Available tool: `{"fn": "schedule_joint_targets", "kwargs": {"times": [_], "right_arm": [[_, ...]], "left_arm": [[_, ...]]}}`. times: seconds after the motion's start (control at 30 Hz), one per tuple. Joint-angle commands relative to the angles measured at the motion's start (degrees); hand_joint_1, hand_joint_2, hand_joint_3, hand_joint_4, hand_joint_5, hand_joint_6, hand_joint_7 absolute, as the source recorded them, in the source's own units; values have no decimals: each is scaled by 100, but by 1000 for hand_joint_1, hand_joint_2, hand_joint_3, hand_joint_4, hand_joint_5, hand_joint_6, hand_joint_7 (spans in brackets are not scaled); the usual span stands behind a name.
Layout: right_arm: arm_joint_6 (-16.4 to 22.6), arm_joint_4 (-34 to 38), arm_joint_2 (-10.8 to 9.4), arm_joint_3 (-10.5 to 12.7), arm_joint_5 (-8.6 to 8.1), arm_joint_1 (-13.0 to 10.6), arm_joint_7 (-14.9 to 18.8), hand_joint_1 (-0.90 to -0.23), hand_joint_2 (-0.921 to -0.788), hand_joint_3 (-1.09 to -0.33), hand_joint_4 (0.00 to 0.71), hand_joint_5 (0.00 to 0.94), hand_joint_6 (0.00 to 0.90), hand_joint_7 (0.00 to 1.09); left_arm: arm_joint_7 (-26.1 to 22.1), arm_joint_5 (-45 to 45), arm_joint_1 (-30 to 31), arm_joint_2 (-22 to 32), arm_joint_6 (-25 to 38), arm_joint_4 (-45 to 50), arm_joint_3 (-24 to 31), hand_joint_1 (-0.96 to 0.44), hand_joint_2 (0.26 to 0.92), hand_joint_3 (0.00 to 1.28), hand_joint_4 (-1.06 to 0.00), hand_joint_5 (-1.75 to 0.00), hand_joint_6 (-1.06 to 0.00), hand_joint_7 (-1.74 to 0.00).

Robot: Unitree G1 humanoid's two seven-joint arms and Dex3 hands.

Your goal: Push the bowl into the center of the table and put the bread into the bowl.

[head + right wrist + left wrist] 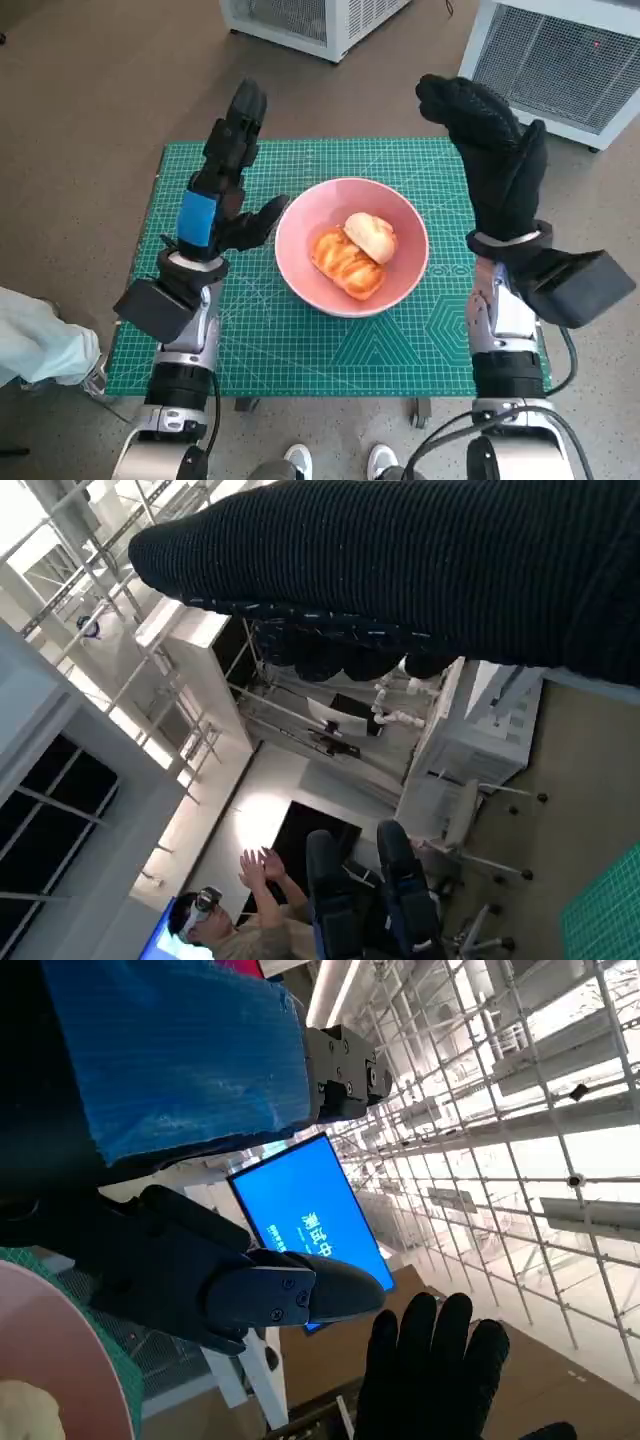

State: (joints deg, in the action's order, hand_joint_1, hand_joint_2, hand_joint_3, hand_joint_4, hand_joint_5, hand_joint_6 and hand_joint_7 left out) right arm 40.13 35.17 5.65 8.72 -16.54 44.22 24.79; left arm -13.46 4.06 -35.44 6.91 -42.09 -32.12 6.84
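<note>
On the table (300,350) before me, the pink bowl (400,215) sits about centred with the bread (352,260) inside, so I judge the task finished. Beyond, my left hand (225,180) and right hand (490,150) hover raised, fingers spread, holding nothing.

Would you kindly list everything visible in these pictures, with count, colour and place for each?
bowl: one, pink, about the middle of the mat.
bread: two pieces, golden-brown and pale, inside the bowl.
cutting mat: one, green, covering the table.
cabinets: two, white with grilles, on the floor beyond the table.
screen: one, blue, seen in the left wrist view.
person: one, seated with hands raised, in the right wrist view.
shoes: a white pair, at the table's near edge.
left hand: black with blue tape, raised beside the bowl, holding nothing.
right hand: black glove, raised beside the bowl, holding nothing.
</note>
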Motion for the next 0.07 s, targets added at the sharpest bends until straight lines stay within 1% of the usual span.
{"fn": "schedule_joint_targets", "kwargs": {"times": [0.03, 0.07], "right_arm": [[-82, -35, -30, -13, 61, -144, -61, -688, -921, -770, 229, 10, 102, 504], [-84, -37, -28, -13, 64, -146, -67, -688, -921, -770, 230, 10, 103, 504]], "left_arm": [[14, -49, 69, 44, -90, 117, -77, -712, 921, 353, -1, 1, -47, 0], [8, -43, 66, 47, -93, 115, -84, -707, 921, 349, -1, 1, -36, 0]]}}
